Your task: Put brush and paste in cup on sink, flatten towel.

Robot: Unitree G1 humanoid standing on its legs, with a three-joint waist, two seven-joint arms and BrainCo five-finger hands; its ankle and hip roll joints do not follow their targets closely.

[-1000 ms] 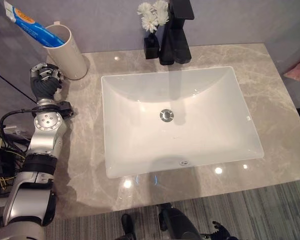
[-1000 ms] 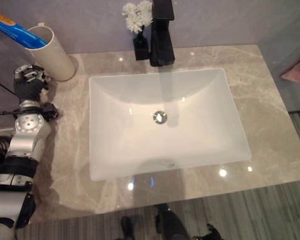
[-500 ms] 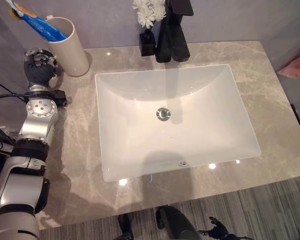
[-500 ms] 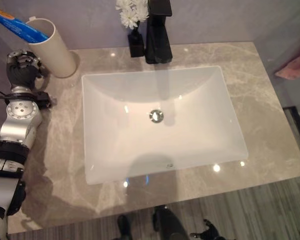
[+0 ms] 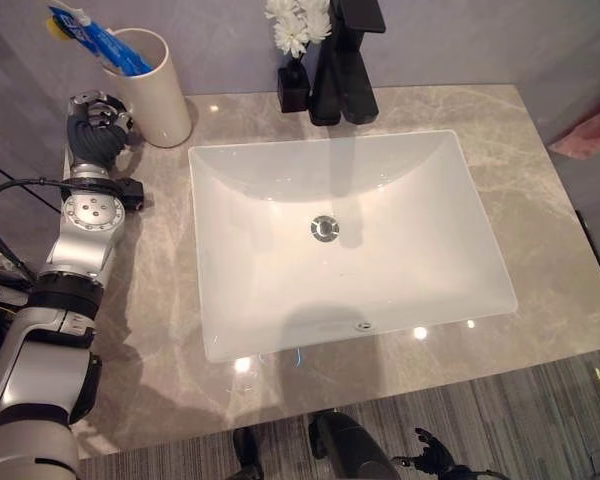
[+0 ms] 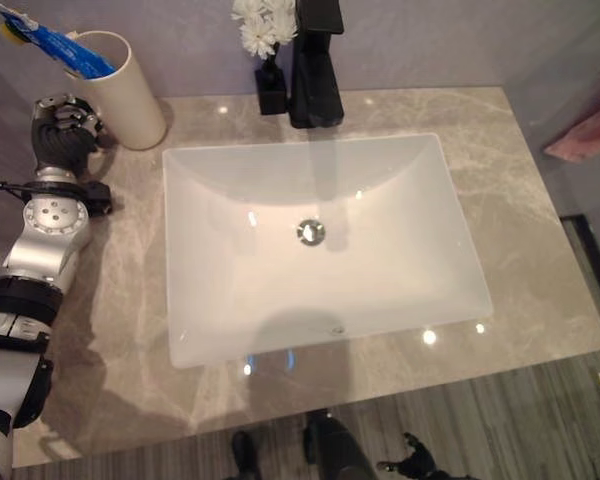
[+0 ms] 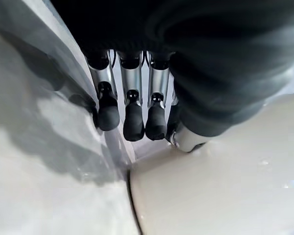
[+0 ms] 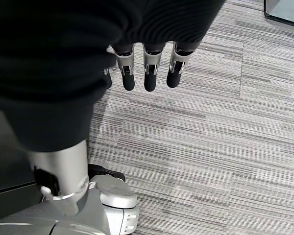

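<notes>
A cream cup (image 5: pixel 160 95) stands on the marble counter (image 5: pixel 150 330) at the back left of the sink. A blue paste tube (image 5: pixel 100 40) leans out of it to the left. I cannot pick out a brush. My left hand (image 5: pixel 93 130) pushes against the cup's left side with relaxed fingers (image 7: pixel 134 122) and holds nothing; the cup's wall (image 7: pixel 225 186) is right beside them. My right hand (image 8: pixel 147 73) hangs low over the floor, fingers loose and empty. A pink cloth (image 5: pixel 590 135) lies past the counter's right end.
The white rectangular sink (image 5: pixel 230 330) takes up the counter's middle. A black faucet (image 5: pixel 345 60) and a small black vase of white flowers (image 5: pixel 293 85) stand behind it. Striped grey carpet (image 8: pixel 210 147) lies below the counter's front edge.
The head camera has shifted, so the whole scene sits a little differently. My left hand has pushed the cup to the right, and the tube still rests in it.
</notes>
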